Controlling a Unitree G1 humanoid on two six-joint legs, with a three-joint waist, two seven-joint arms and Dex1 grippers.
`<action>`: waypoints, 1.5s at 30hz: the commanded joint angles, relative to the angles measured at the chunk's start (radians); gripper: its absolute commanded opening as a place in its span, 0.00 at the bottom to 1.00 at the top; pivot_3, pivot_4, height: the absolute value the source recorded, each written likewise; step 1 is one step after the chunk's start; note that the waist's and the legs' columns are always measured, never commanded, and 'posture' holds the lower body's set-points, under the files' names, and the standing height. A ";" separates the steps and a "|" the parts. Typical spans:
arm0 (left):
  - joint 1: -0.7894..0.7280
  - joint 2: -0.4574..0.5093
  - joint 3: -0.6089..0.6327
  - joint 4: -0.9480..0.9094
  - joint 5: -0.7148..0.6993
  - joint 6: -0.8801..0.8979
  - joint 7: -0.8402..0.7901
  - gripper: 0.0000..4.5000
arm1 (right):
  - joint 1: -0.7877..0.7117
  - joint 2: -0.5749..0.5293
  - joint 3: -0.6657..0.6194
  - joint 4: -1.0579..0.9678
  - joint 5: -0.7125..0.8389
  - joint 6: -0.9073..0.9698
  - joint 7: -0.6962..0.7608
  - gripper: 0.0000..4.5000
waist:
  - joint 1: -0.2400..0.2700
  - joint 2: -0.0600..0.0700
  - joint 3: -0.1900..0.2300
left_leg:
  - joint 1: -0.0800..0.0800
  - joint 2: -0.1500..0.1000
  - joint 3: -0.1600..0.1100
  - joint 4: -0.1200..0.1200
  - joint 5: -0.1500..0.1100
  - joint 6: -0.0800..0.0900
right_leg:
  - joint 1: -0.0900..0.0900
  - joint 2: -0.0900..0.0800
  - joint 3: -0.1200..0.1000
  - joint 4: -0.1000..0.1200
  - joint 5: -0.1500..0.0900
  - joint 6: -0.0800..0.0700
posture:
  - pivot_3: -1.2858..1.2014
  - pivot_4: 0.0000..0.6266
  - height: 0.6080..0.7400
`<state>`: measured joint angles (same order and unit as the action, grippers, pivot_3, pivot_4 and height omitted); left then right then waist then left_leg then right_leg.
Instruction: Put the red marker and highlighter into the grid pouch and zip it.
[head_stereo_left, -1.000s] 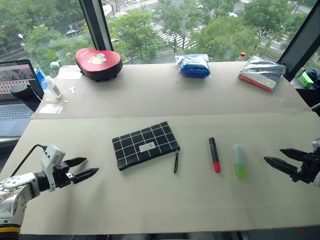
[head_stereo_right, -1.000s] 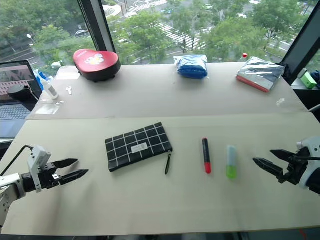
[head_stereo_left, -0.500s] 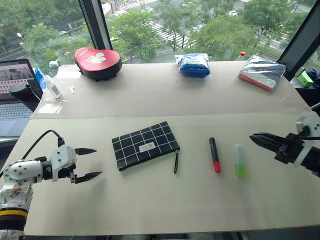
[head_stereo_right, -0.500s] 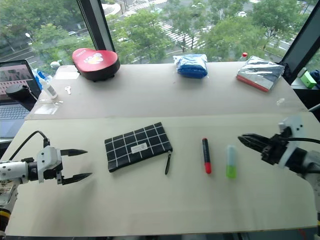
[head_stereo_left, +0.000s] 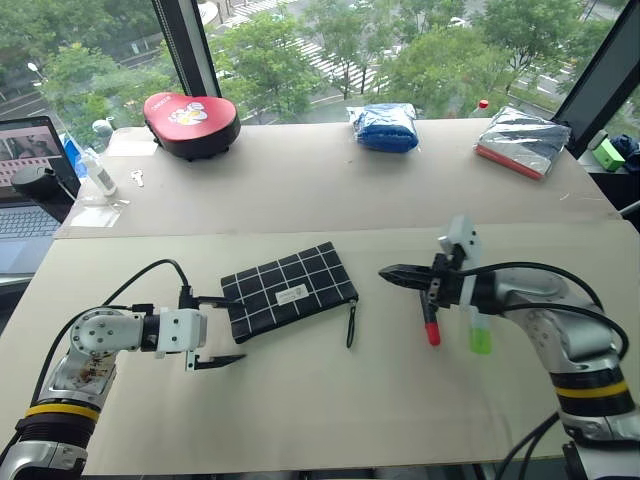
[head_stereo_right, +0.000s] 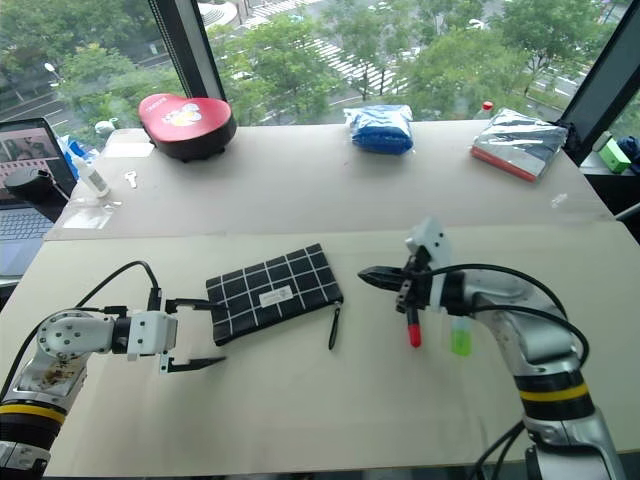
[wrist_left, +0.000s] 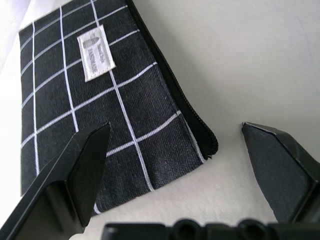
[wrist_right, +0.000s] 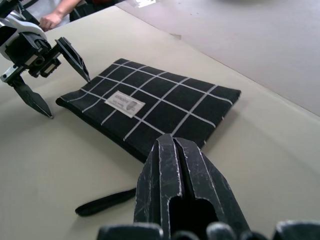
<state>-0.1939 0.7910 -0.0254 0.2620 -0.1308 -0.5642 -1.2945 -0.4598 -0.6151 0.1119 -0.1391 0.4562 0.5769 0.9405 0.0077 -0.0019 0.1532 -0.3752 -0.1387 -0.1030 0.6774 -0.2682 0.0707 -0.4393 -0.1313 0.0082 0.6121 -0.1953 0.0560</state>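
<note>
At the far left edge, beyond the left gripper (head_stereo_left: 222, 331), an open laptop (head_stereo_left: 25, 175) and a small bottle (head_stereo_left: 96, 174) are seen, and a red case (head_stereo_left: 190, 117) with a small picture on its lid is placed further back. The left gripper is held with its two fingers wide apart, nothing between them; one finger is over the left end of the grid pouch (head_stereo_left: 290, 291), the other is in front of that end.

The grid pouch is laid flat on the table (head_stereo_left: 300, 400), just to the right of the left gripper. A small white label (wrist_left: 97, 52) with dark printing is sewn on it; the writing cannot be read. The black zipper strap (head_stereo_left: 352, 325) is stretched out at its right corner.

The right gripper (head_stereo_left: 386, 272) is held with its fingers pressed together, empty, pointing towards the pouch's right end, a little apart from it. The red marker (head_stereo_left: 430, 326) lies under this gripper, its red end sticking out just in front of it, the highlighter (head_stereo_left: 480, 334) just beside the marker, under the right wrist.

Far behind, a blue packet (head_stereo_left: 386, 126) and a silver packet (head_stereo_left: 526, 143) are laid.
</note>
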 joint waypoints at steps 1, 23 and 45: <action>-0.030 0.023 -0.013 0.051 0.062 -0.066 0.044 1.00 | -0.065 0.049 0.109 0.099 -0.145 -0.116 -0.019 0.01 | -0.001 0.000 0.000 | 0.000 0.000 0.000 0.000 0.000 0.000 | 0.000 0.000 0.000 0.000 0.000 0.000 | 0.52 0.24 1.00; -0.038 0.015 -0.044 0.077 0.061 -0.136 0.168 1.00 | -0.122 0.071 0.335 0.241 -0.449 -0.174 0.057 0.01 | 0.002 -0.001 -0.001 | 0.005 0.000 0.000 0.000 0.002 -0.003 | -0.001 0.002 0.000 0.003 0.001 -0.001 | 0.52 0.24 1.00; -0.169 -0.089 -0.118 0.320 0.210 -0.406 0.365 1.00 | -0.117 0.088 0.323 0.222 -0.453 -0.192 0.095 0.01 | 0.007 -0.002 -0.003 | 0.006 0.000 0.000 0.001 0.002 -0.003 | 0.001 0.002 -0.001 0.003 0.001 -0.001 | 0.52 0.24 1.00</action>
<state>-0.3494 0.7049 -0.1258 0.5458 0.0481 -0.9563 -0.9453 -0.6039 -0.5214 0.4174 0.0778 0.0127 0.3722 1.0092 0.0142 -0.0044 0.1500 -0.3688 -0.1390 -0.1031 0.6785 -0.2665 0.0682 -0.4380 -0.1292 0.0076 0.6149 -0.1942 0.0548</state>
